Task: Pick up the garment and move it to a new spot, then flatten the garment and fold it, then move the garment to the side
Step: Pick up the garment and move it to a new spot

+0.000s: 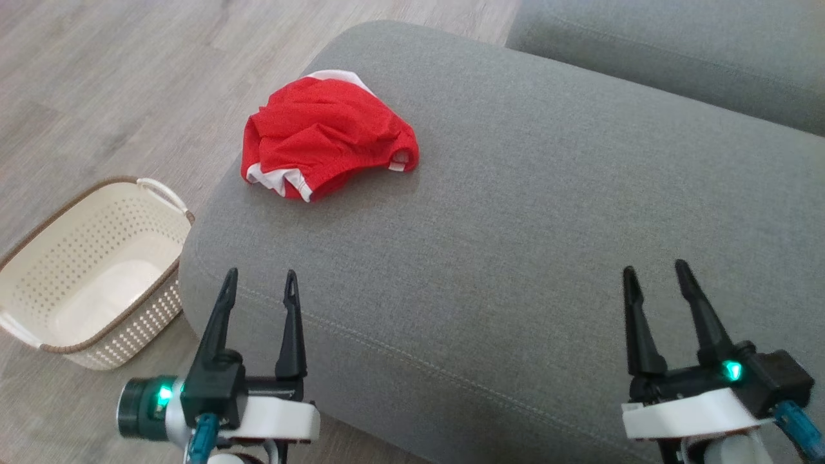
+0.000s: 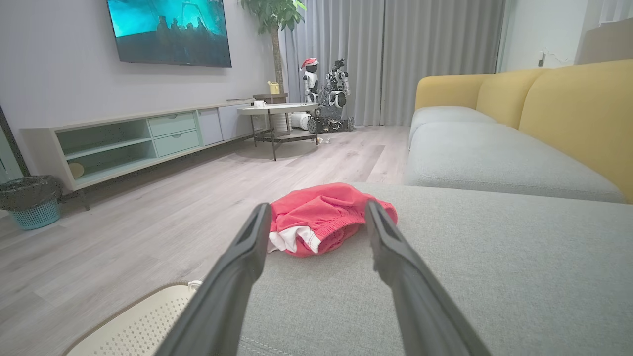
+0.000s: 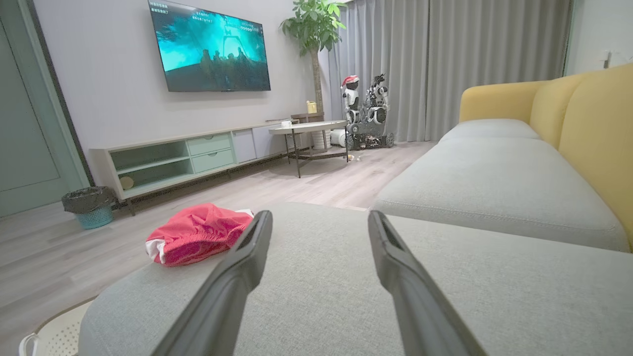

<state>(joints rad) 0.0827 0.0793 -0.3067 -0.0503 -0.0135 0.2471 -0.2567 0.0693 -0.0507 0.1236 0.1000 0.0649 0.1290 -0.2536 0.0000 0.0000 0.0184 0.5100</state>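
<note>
The garment (image 1: 325, 135) is a crumpled red piece with white trim, lying near the far left corner of a grey sofa cushion (image 1: 528, 245). It also appears in the left wrist view as the garment (image 2: 321, 217), straight ahead between the fingers, and in the right wrist view as the garment (image 3: 198, 233), off to the left. My left gripper (image 1: 261, 283) is open over the cushion's near left edge, well short of the cloth. My right gripper (image 1: 654, 274) is open at the near right, with nothing between its fingers.
A cream perforated laundry basket (image 1: 84, 277) stands on the wood floor left of the cushion. A second grey cushion (image 1: 677, 51) lies beyond at the upper right. Farther off are a yellow sofa back (image 2: 573, 109), a TV cabinet (image 2: 133, 138) and a small table (image 2: 277, 111).
</note>
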